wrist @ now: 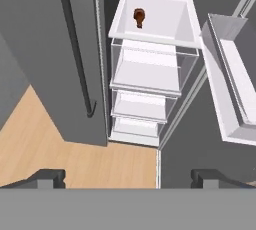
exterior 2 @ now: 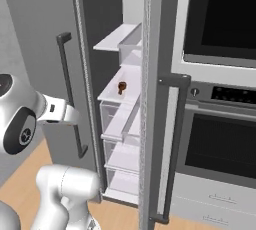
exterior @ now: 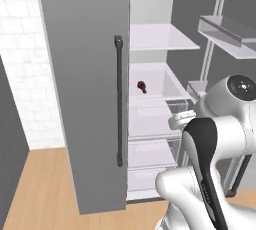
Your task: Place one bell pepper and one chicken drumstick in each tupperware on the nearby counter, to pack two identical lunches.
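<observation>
White arm (exterior: 210,174) rises from lower right of left base view: rounded lower link low, dark-banded forearm climbing up and bending at large elbow joint with dark round cap. In right base view same arm (exterior 2: 30,119) stands at lower left, dark-capped joint at left, short white wrist section reaching right. Gripper (wrist: 127,176) seen in hand view: two dark fingertips at bottom, one far left (wrist: 47,178), one far right, jaws spread wide, nothing between them.
</observation>
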{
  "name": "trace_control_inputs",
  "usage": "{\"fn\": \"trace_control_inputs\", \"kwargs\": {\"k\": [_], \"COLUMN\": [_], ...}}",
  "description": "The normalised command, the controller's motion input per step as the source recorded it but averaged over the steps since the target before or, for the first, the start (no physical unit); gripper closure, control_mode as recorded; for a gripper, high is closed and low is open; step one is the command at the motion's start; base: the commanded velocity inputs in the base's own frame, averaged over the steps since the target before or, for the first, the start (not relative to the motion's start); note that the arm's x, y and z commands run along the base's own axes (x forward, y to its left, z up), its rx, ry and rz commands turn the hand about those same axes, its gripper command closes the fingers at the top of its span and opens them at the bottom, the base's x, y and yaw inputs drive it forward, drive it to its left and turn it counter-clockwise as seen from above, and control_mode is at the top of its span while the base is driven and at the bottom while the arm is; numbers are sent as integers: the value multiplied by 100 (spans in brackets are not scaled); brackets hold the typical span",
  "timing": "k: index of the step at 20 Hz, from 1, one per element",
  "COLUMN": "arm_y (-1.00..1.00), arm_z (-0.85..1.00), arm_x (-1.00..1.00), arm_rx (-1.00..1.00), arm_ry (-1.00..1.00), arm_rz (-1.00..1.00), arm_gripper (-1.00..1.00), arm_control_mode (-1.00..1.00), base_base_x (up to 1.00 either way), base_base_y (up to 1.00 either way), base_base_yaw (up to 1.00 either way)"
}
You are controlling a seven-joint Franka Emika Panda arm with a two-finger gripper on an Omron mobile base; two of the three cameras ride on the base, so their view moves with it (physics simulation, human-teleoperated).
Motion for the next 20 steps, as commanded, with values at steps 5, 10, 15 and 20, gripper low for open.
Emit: {"fn": "trace_control_inputs", "kwargs": {"k": [5,10,15,20], "arm_y": [0,0,0,-3], "arm_z": [0,0,0,-41], "arm_x": [0,0,0,16], "arm_rx": [0,0,0,0], "arm_ry": [0,0,0,-10], "arm_rz": [0,0,0,0], "arm_gripper": [-100,-100,-100,-100], "arm_control_mode": [100,100,100,-100], "base_base_x": [52,63,32,5], "base_base_y": [1,0,0,0], "base_base_yaw": [0,0,0,0]}}
